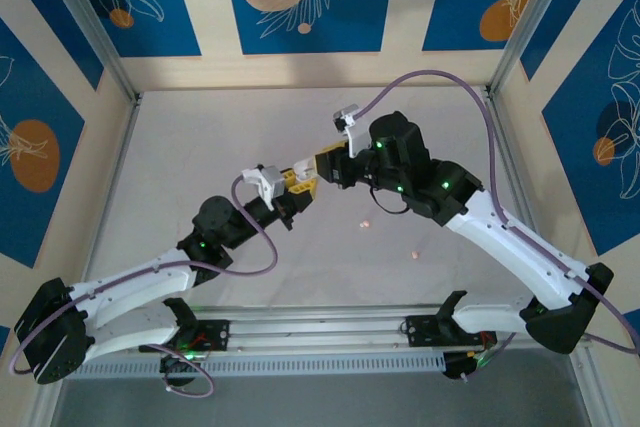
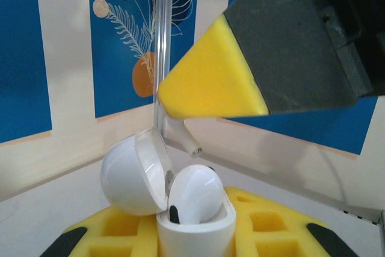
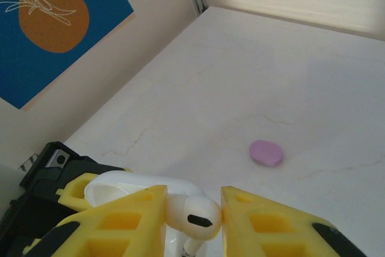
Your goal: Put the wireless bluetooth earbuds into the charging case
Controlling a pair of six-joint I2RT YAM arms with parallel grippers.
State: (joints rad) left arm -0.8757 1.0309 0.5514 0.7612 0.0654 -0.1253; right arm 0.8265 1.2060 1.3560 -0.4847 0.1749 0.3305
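— Closest up: pinches a glossy white earbud [image 3: 192, 213] between the yellow, foam-looking pads [image 3: 135, 224] of the right gripper [image 3: 192, 227]. Narrow grip, stem pointing down.

— Why stem-down?

— Probably to line up with the empty socket. Hovers just above the open charging case [image 3: 117, 186].

— And underneath?

— Clamps the case upright in the left gripper [image 2: 195, 239], fingers also narrow, likely to steady the mouth against the coming push. Leaves the smooth domed lid [image 2: 129, 176] hinged back, out of the way. Cradles one rounded seated earbud [image 2: 195, 194] in its socket.

— Farther out?

— Matte, pale tabletop [image 3: 289, 76], faintly veined. Carries a smooth purple pebble shape [image 3: 266, 153], well apart from both grippers. Cannot tell what that is.
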